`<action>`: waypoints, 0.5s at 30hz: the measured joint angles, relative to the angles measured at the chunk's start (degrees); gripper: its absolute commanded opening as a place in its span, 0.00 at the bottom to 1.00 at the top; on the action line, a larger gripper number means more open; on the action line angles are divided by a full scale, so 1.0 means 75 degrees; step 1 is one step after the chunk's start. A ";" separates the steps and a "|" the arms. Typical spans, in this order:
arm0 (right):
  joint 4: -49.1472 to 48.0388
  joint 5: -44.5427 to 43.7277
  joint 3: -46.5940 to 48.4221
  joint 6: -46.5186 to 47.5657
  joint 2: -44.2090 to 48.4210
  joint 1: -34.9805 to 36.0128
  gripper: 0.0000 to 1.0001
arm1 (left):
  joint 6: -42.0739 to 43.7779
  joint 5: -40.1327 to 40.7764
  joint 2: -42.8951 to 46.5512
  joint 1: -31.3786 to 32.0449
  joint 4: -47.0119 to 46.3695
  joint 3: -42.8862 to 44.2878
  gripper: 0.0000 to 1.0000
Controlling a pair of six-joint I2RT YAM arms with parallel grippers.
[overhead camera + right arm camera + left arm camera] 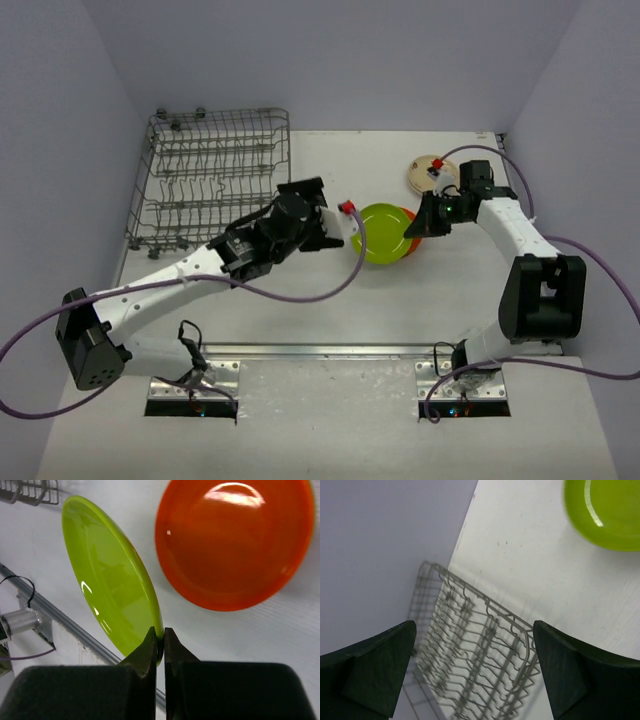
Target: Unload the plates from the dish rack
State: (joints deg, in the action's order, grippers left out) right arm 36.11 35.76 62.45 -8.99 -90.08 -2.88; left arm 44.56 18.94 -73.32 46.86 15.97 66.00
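right gripper (159,636): clamped on rim of lime plate (107,580) (tilted) | left gripper (474,650): jaws wide, empty

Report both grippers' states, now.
Left gripper: open, holding nothing.
Right gripper: shut on the rim of the lime green plate.

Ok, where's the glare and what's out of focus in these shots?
Right wrist view: a bright white glare patch on the orange plate, smaller streaks on the lime green plate. Left wrist view: the dish rack looks soft and blurred, and the lime green plate carries one thin highlight. Top external view: even light, sharp, no strong glare.
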 measured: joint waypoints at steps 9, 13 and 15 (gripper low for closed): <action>0.0081 -0.0331 0.1102 0.0239 -0.1639 -0.0568 0.00 | -0.3299 -0.1087 -0.0277 -0.2543 0.0662 0.0571 1.00; 0.0080 -0.0460 0.1296 0.0304 -0.1986 -0.0661 0.00 | -0.4190 -0.1511 -0.0248 -0.2921 0.0728 0.0185 1.00; 0.0086 -0.0527 0.1404 0.0349 -0.2115 -0.0704 0.04 | -0.4511 -0.1668 -0.0206 -0.2996 0.0711 -0.0084 1.00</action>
State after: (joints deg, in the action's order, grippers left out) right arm 36.75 31.80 72.98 -6.38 -105.94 -8.16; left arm 10.73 6.43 -74.87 24.40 21.30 65.37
